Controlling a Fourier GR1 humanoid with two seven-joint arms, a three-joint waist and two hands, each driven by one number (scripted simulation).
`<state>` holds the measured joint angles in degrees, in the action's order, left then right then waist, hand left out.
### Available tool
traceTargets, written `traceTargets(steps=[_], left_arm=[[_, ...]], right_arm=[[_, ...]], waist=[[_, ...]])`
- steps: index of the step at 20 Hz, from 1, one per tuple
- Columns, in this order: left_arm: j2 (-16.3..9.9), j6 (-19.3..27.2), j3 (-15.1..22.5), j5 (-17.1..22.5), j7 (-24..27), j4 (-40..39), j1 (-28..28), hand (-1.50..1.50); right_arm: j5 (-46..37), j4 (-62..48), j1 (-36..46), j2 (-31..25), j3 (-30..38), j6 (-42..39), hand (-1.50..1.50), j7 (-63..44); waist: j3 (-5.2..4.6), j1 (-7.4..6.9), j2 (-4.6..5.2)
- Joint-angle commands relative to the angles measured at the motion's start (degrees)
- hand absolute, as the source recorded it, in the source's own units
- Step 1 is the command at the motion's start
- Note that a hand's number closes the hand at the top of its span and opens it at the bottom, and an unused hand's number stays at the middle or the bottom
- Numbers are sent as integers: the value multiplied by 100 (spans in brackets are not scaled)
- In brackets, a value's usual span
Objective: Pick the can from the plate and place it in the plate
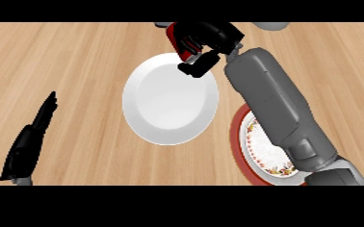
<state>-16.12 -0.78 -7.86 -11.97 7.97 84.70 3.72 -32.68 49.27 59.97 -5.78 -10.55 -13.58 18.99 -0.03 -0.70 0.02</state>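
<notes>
Wooden counter (78, 67) bears white plate (167, 106), red-rimmed plate (245, 158)

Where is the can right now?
In the head view, the red can sits in the curled right hand, at the white plate's upper rim.

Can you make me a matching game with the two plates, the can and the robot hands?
Things:
1. white plate
2. red-rimmed plate
3. red can
4. left robot hand

Places or states:
A. partly hidden under the grey forearm
B. open, resting near the view's left edge
C. bare, in the middle of the counter
D. held in the right robot hand, above the white plate's far rim

Pairs: 1-C, 2-A, 3-D, 4-B
</notes>
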Motion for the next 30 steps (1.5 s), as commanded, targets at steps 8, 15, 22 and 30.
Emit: traceTargets(steps=[8, 15, 22, 30], left_arm=[[-22, -118, -60, -32, 97, -43, -88, 0], [83, -105, 26, -74, -323, 49, -425, 0], [250, 43, 113, -241, 173, -288, -357, 0], [187, -17, 69, -234, 118, -17, -97, 0]], right_arm=[[442, -1001, -9, 572, -1519, 727, 150, -371], [1697, -1536, -66, 577, -2003, 1447, -150, -1167], [2847, -1227, -223, 577, -1694, 1830, -150, -574], [3568, -2185, 315, 85, -134, 1746, -150, -307]], waist=[[0, -135, 32], [1, -239, 59], [1, -194, 68], [4, -130, 78]])
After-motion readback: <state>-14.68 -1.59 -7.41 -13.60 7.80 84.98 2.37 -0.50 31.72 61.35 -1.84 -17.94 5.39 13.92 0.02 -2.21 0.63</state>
